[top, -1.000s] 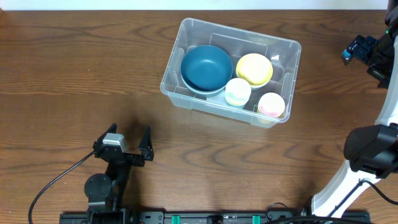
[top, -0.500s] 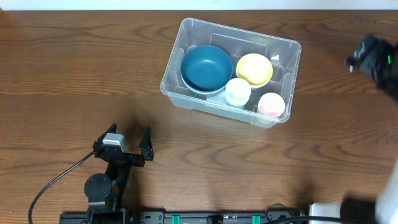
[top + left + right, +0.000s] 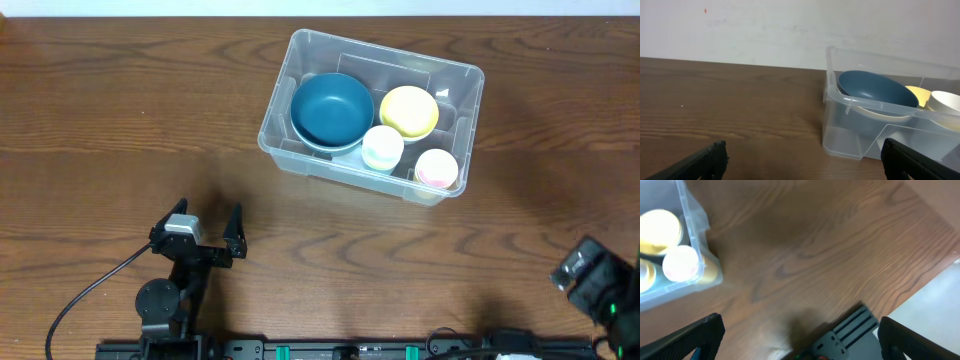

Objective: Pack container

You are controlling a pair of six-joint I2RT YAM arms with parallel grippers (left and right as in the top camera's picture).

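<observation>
The container (image 3: pixel 330 170), a large clear plastic bin, stands on the wooden table right of centre at the back. Inside it are a blue bowl (image 3: pixel 332 108), a yellow bowl (image 3: pixel 409 110), a white-and-green cup (image 3: pixel 382 147) and a pink cup (image 3: pixel 436 168). My left gripper (image 3: pixel 208 212) is open and empty near the front left, well short of the bin; its view shows the container (image 3: pixel 855 130) ahead to the right. My right gripper (image 3: pixel 800 335) is open and empty over the front right edge, with the container (image 3: pixel 692 220) at its far left.
My right arm (image 3: pixel 592 282) shows only at the bottom right corner of the overhead view. A black mounting rail (image 3: pixel 855 327) runs along the table's front edge under the right gripper. A cable (image 3: pixel 85 295) trails from the left gripper's wrist.
The right arm has swung from the far right, level with the bin, down to the front right corner. The left arm and the bin's contents have not moved.
</observation>
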